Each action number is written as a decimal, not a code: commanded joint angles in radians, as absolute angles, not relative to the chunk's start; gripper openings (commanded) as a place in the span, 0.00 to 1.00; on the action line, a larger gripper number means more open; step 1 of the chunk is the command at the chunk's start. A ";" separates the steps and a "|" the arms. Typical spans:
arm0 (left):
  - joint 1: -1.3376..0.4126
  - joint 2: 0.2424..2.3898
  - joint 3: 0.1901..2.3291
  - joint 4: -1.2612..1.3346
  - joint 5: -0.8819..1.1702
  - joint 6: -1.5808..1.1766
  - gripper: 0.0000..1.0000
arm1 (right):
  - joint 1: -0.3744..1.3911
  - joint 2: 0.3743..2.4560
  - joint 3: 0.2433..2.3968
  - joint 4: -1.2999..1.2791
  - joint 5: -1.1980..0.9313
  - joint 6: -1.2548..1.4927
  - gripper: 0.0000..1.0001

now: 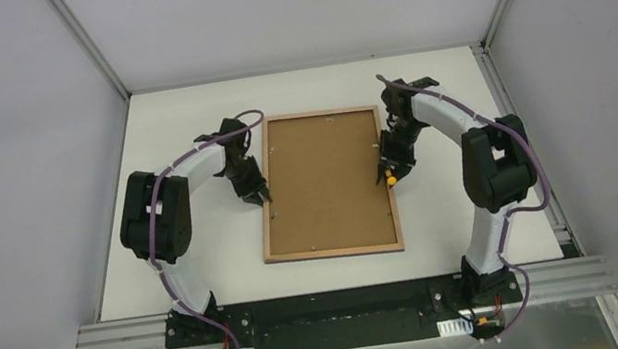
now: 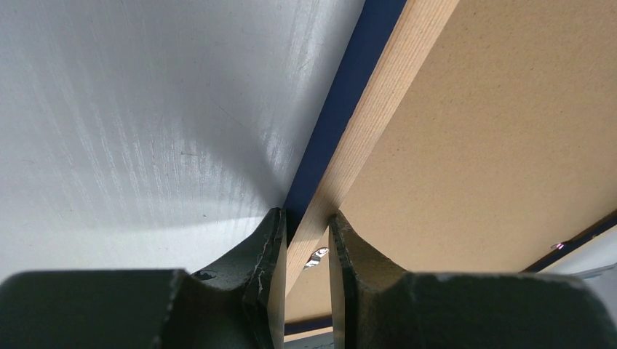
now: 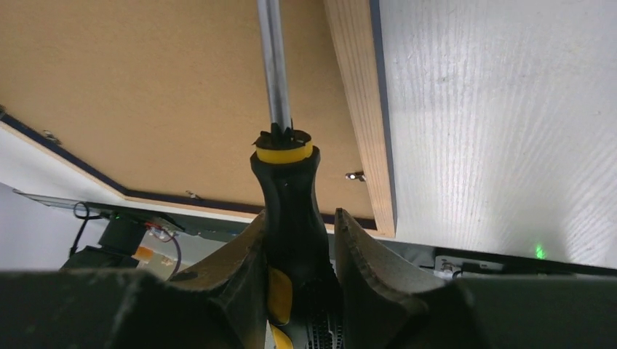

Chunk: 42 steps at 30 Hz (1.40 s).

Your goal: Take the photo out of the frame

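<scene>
Frame [image 1: 333, 252] lies face down in the middle of the white tabletop [image 1: 204, 247], brown backing board [image 1: 325, 181] up, light wood rim all round, dark blue front edge showing in the wrist views. Left hand [image 2: 305, 225] is at the frame's left rim, about halfway along, clenched on it: one finger on the outer blue side, the other on the board side, the wood rim between them. Right hand [image 3: 298, 225] is at the right rim, grasping a screwdriver [image 3: 287, 196] by its black-and-yellow handle. The steel shaft reaches out over the backing board just inside the right rim; tip is cut off, contact unclear. Small metal tab [image 3: 354, 175] sits on the board by that rim.
</scene>
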State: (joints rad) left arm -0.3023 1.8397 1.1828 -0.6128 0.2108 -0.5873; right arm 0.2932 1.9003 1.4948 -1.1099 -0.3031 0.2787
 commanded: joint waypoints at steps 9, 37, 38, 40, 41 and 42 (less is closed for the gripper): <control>-0.310 1.923 1.121 -0.691 0.160 -0.606 0.00 | 0.403 1.722 1.187 -0.709 0.033 0.286 0.00; -0.310 1.914 1.090 -0.698 0.147 -0.598 0.00 | 0.339 1.583 1.245 -0.858 -0.071 0.246 0.00; -0.310 1.918 1.093 -0.698 0.153 -0.598 0.00 | 0.339 1.574 1.248 -0.913 -0.079 0.251 0.00; -0.310 1.928 1.102 -0.698 0.164 -0.606 0.00 | 0.345 1.554 1.234 -1.008 -0.121 0.258 0.00; -0.310 1.932 1.105 -0.698 0.166 -0.612 0.00 | 0.356 1.534 1.214 -1.055 -0.145 0.267 0.00; -0.310 1.935 1.109 -0.698 0.167 -0.622 0.00 | 0.373 1.506 1.180 -1.076 -0.161 0.276 0.00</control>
